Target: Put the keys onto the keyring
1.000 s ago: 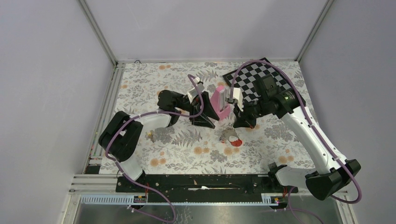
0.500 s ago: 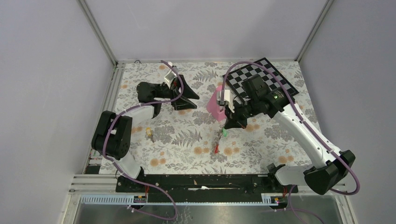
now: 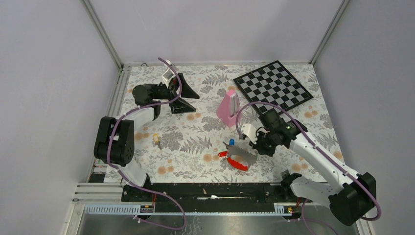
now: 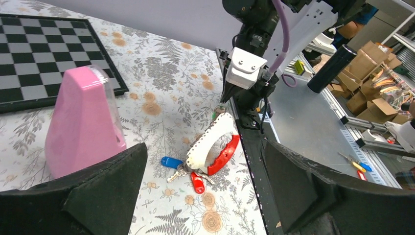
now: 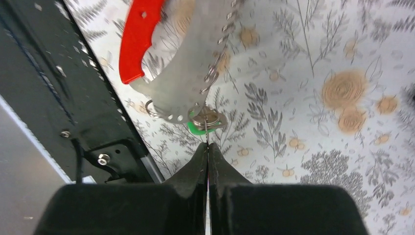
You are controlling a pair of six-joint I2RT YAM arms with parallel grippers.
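The keyring (image 3: 241, 159) is being lowered near the worktop's (image 3: 191, 147) near edge, carried away from the pink metronome (image 3: 228, 108), the green key (image 5: 198, 128) pinched in the right gripper's (image 5: 207, 147) jaws. The left gripper (image 3: 191, 99) has been pulled toward the far-left corner, jaws flung wide.

Keyring (image 3: 243, 155) nearer; left jaws wider apart.

keyring (image 5: 186, 73): the right wrist view's top edge is cutting it off
green key (image 5: 195, 129): the keyring is hiding most of it
small yellowish item (image 3: 156, 140): showing too small to identify
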